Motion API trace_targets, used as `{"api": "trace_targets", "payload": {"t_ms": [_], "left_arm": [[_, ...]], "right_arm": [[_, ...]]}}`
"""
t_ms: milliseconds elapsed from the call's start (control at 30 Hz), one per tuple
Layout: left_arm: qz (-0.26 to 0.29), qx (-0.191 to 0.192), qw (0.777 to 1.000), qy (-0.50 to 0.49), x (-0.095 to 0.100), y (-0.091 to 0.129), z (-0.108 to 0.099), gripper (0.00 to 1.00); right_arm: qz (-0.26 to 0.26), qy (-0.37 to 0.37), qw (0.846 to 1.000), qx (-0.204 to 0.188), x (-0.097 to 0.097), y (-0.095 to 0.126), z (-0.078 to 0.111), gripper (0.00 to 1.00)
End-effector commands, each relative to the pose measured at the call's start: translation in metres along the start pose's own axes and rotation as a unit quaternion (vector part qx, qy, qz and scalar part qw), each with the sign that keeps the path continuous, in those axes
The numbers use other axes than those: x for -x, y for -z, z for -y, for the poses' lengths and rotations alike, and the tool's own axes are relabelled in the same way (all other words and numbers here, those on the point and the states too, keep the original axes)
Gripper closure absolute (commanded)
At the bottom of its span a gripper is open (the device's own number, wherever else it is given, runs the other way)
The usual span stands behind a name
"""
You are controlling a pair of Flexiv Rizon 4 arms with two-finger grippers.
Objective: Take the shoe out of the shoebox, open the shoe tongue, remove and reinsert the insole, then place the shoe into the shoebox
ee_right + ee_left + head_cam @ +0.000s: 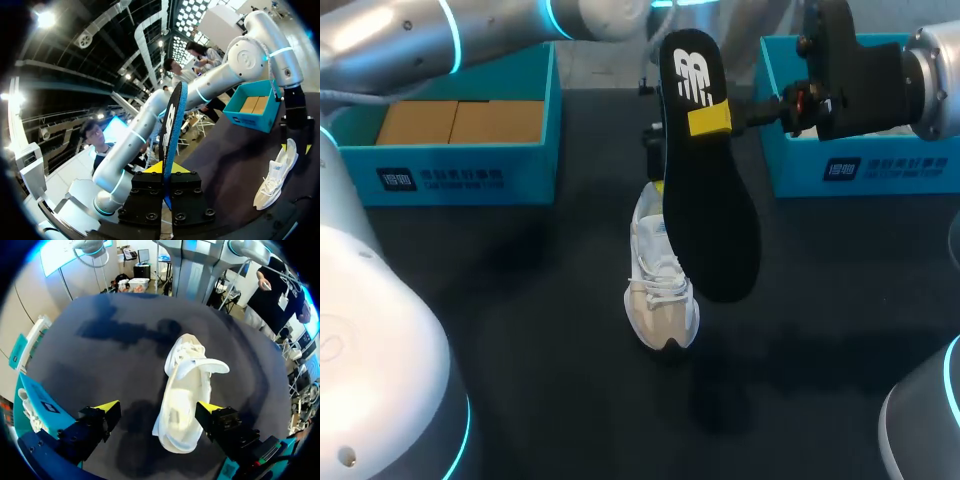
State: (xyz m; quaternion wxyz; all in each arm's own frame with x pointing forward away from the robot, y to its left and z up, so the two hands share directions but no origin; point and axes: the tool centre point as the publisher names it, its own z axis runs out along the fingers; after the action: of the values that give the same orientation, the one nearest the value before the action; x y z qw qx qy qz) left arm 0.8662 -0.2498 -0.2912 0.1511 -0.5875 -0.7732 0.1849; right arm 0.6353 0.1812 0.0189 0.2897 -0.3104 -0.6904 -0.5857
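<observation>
A white and beige mesh sneaker (662,295) stands on its sole in the middle of the dark desk (520,300). Its toe points to the near edge and its heel to the far edge. In the left wrist view its white tongue (210,366) is bent up and away from the opening.

The right fingers (710,120) are clenched on a flat black foam insole (715,220). They grip it near its heel end and hold it in the air above the sneaker, apart from it, with the toe end hanging down. From the right wrist the insole (172,125) shows edge-on, rising from between the two black finger blocks.

The left fingers (159,409) are spread wide over the heel end of the sneaker (185,390), one yellow tip on each side. One tip is just beside the heel and the other is apart from it, so they hold nothing.

An open blue cardboard shoebox (450,165) with brown card inside sits at the far left corner of the desk. A second blue shoebox (880,165) sits at the far right.
</observation>
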Motion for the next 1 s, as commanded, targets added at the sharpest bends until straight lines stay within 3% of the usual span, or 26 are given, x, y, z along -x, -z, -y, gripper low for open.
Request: {"api": "trace_targets", "payload": {"t_ms": [33,467,1000], "left_arm": [[0.065,-0.002,0.998,-0.017,-0.012,0.014,0.004,0.00],[0.154,-0.027,0.986,-0.061,-0.023,0.058,0.029,0.00],[0.154,-0.027,0.986,-0.061,-0.023,0.058,0.029,0.00]], "right_arm": [[0.000,0.000,1.000,-0.001,0.001,-0.003,-0.001,1.00],[0.000,0.000,1.000,-0.001,0.001,-0.003,-0.001,1.00],[0.000,0.000,1.000,-0.001,0.001,-0.003,-0.001,1.00]]}}
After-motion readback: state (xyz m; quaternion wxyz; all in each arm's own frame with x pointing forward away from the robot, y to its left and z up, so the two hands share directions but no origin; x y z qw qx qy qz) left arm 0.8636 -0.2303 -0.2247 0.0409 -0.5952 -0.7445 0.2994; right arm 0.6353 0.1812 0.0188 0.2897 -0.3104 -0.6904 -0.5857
